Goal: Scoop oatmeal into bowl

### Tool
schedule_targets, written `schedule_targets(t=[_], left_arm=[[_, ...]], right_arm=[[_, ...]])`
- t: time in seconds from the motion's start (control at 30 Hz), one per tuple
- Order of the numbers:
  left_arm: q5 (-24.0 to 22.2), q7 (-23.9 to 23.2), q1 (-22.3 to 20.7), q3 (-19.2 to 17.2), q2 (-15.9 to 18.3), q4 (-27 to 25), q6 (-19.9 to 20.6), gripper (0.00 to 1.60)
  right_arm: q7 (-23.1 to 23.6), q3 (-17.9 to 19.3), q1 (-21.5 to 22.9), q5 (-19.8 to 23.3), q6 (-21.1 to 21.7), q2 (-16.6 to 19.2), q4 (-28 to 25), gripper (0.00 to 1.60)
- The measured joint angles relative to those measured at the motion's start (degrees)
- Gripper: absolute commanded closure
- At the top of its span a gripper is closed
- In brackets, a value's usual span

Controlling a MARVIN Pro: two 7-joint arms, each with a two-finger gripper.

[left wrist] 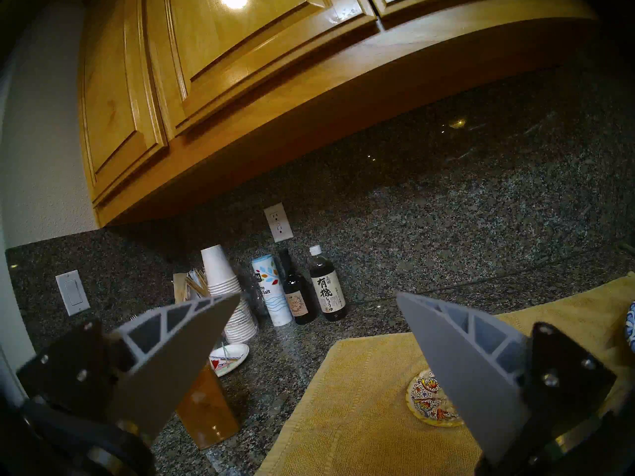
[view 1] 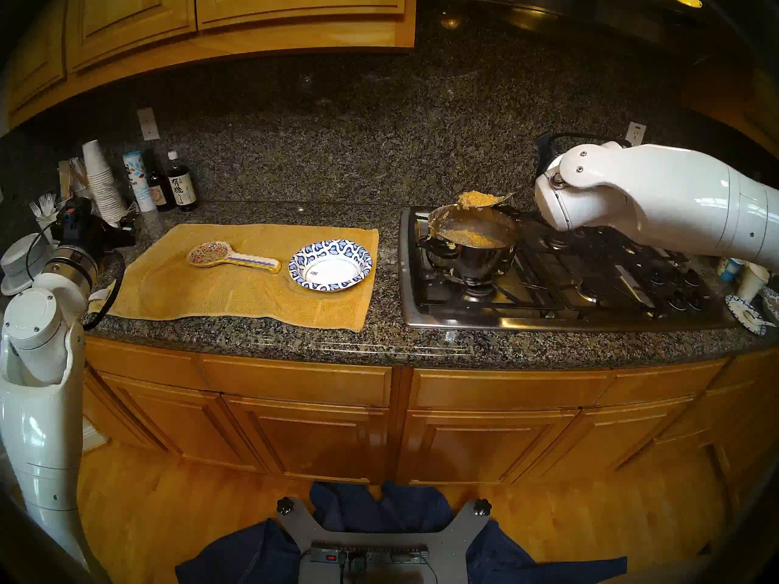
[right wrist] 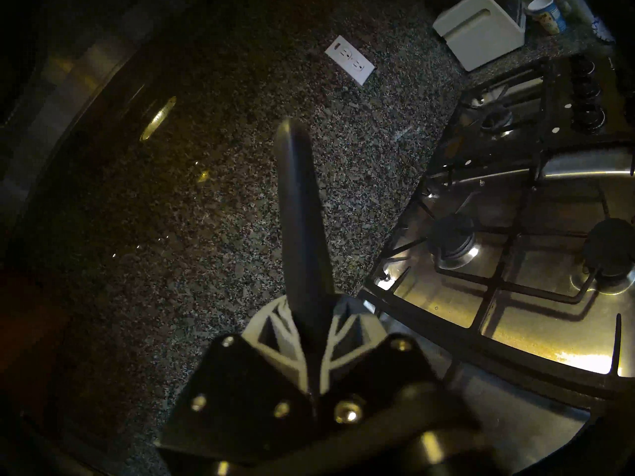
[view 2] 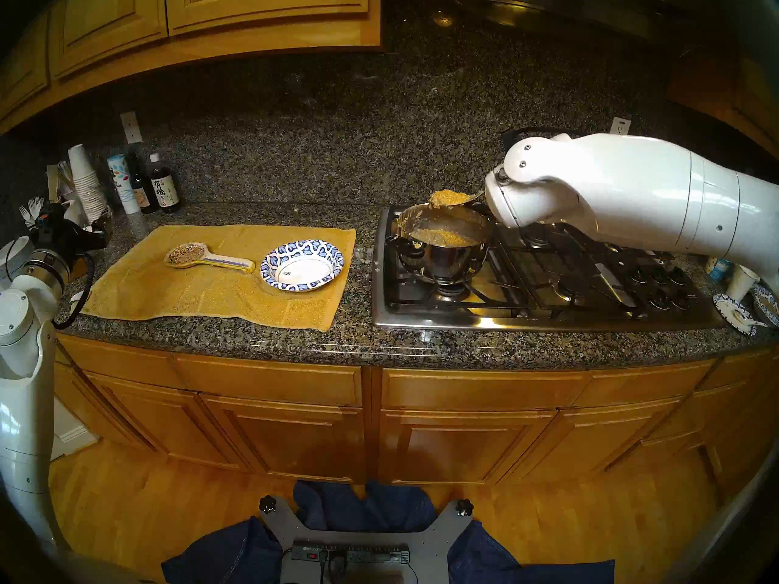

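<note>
Tan grainy oatmeal (view 1: pixel 468 236) lies in a steel pot (view 1: pixel 476 263) on the stove's left burner. A heap of it (view 1: pixel 476 199) sits on a metal spoon (view 1: pixel 503 198), held level just above the pot's back rim. My right gripper (right wrist: pixel 309 310) is shut on the spoon's black handle (right wrist: pixel 300 207); in the head views my wrist hides it. The blue-and-white paper bowl (view 1: pixel 303 260) stands empty on the yellow towel, left of the stove; its edge shows in the left wrist view (left wrist: pixel 630 327). My left gripper (left wrist: pixel 318 295) is open and empty at the far left.
A colourful ceramic spoon rest (view 1: pixel 232 256) lies on the yellow towel (view 1: pixel 236 296) left of the bowl. Bottles (view 1: pixel 181 187) and stacked paper cups (view 1: pixel 101 183) stand at the back left. The gas stove (view 1: pixel 590 284) has black grates. Cups and plates (view 1: pixel 754 279) crowd the far right.
</note>
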Motion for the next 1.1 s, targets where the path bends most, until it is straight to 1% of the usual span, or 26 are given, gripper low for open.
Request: schedule_targets(t=[0.6, 1.1], left_arm=[[-0.1, 0.1, 0.1, 0.0, 0.1, 0.0, -0.1, 0.00], [-0.2, 0.1, 0.2, 0.0, 0.2, 0.0, -0.2, 0.00]], right_arm=[[-0.4, 2.5, -1.2, -2.5, 0.0, 1.2, -1.9, 1.60], [-0.5, 4.6, -3.1, -3.9, 0.0, 1.6, -2.2, 1.60]])
